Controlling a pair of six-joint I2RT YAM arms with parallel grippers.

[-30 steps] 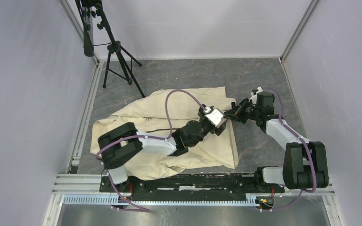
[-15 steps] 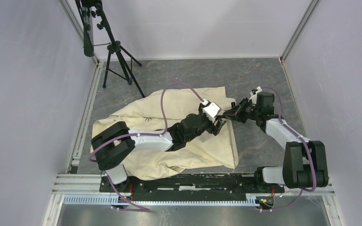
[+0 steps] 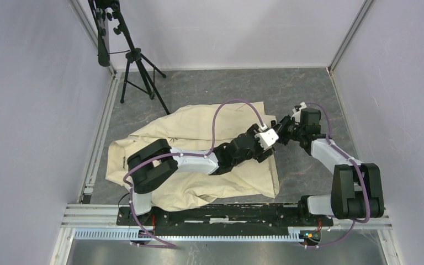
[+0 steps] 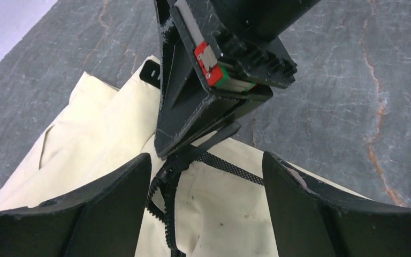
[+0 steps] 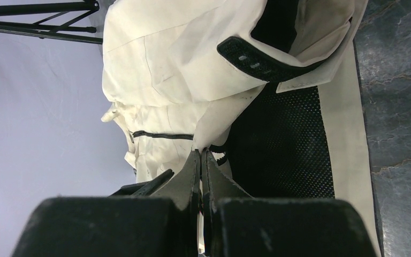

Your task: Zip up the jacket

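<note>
The cream jacket [image 3: 199,138] lies wrinkled on the dark floor. My right gripper [image 3: 276,134] is shut on the jacket's front edge at the zipper's end, near the right hem; in the right wrist view [image 5: 200,155] cream fabric is pinched beside the black mesh lining [image 5: 283,144]. My left gripper [image 3: 270,149] reaches across the jacket and is open. In the left wrist view [image 4: 206,182] its fingers [image 4: 112,203] stand either side of the black zipper [image 4: 160,187], just below the right gripper's shut fingers [image 4: 203,112]. A small black tag [image 5: 257,61] sits on the hem.
A black tripod [image 3: 135,61] stands at the back left, close to the jacket's far edge. Pale grey walls enclose the floor on three sides. A metal rail [image 3: 226,212] with the arm bases runs along the near edge.
My left arm has stretched to the right across the jacket, bringing its open gripper up to the right gripper. The right arm and the jacket have stayed put.
</note>
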